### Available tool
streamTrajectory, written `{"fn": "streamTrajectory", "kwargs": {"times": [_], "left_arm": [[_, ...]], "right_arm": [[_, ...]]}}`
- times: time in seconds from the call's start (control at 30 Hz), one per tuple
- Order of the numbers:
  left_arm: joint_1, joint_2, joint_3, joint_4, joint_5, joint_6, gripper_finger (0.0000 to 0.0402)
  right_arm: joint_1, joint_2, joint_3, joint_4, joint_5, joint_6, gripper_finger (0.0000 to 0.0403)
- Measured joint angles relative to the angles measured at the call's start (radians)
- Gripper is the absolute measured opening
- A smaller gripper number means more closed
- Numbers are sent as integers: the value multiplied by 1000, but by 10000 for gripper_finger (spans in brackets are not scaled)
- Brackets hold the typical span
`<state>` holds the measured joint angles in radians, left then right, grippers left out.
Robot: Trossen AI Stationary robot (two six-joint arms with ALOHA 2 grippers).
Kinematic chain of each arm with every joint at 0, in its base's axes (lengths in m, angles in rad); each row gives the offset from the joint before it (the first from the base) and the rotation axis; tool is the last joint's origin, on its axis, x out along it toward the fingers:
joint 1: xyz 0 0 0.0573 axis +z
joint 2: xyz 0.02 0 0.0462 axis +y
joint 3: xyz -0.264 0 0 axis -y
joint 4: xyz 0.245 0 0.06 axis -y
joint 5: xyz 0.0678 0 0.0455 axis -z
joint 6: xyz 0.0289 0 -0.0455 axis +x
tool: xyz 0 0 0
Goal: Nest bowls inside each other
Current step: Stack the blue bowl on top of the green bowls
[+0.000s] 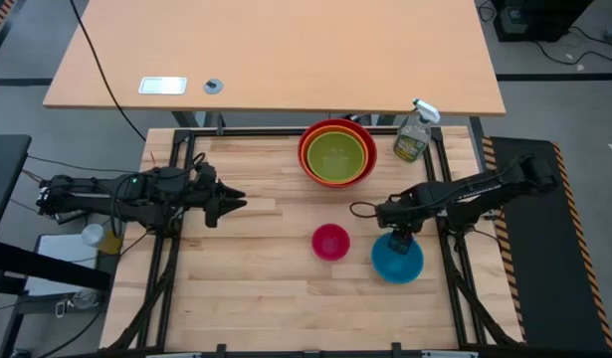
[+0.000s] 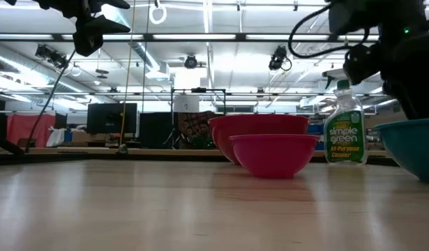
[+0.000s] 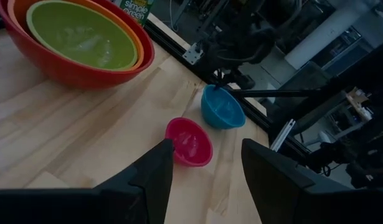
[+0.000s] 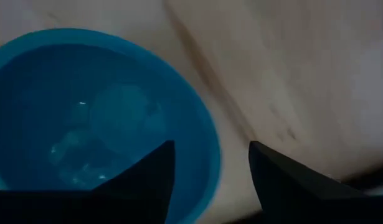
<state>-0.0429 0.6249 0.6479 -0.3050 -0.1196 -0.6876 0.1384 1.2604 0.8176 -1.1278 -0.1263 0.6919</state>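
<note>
A lime green bowl sits inside an orange bowl, which sits inside a red bowl, at the far middle of the table. The pink bowl and the blue bowl stand side by side on the wood, nearer. My right gripper points down over the blue bowl's far rim. It is open, one finger above the bowl's inside and one outside. I see no touch. My left gripper hovers open at the table's left, high above the wood.
A clear spray bottle stands at the far right, next to the red bowl. The black frame rail runs along the table's right edge, close to the blue bowl. Bare wood lies near and to the left of the pink bowl.
</note>
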Motion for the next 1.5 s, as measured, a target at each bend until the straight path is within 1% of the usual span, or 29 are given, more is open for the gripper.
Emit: {"fn": "streamTrajectory", "kwargs": {"times": [0.1, 0.2, 0.37, 0.5, 0.63, 0.73, 0.8, 1.03, 1.2, 1.4, 1.5], "left_arm": [[0, 8, 0, -5, 0, 0, 192], [0, 17, 0, -4, 0, 0, 192], [0, 25, 0, -9, 0, 0, 192], [0, 29, 0, -5, 0, 0, 192], [0, 30, 0, -6, 0, 1, 192], [0, 30, 0, -8, 0, 1, 192], [0, 30, 0, -7, 0, 1, 192], [0, 30, 0, -7, 0, 0, 192], [0, 30, 0, -6, 0, 1, 192], [0, 30, 0, -6, 0, 0, 192], [0, 30, 0, -6, 0, -5, 192]], "right_arm": [[-3, -4, -50, 46, -32, -32, 207], [-4, -3, -104, 81, -29, -33, 202], [-4, -3, -174, 170, -25, -6, 174], [-4, -3, -191, 209, -25, 15, 131], [-4, -4, -192, 219, -9, 37, 73], [-4, -8, -186, 241, -35, 46, 32], [-4, -8, -186, 252, -48, 47, 15], [-4, -5, -172, 257, -57, 87, 14], [-6, -10, -116, 217, -23, 87, 14], [-41, -53, -58, 187, -34, 107, 14], [-80, -76, -29, 189, -6, 118, 15]]}}
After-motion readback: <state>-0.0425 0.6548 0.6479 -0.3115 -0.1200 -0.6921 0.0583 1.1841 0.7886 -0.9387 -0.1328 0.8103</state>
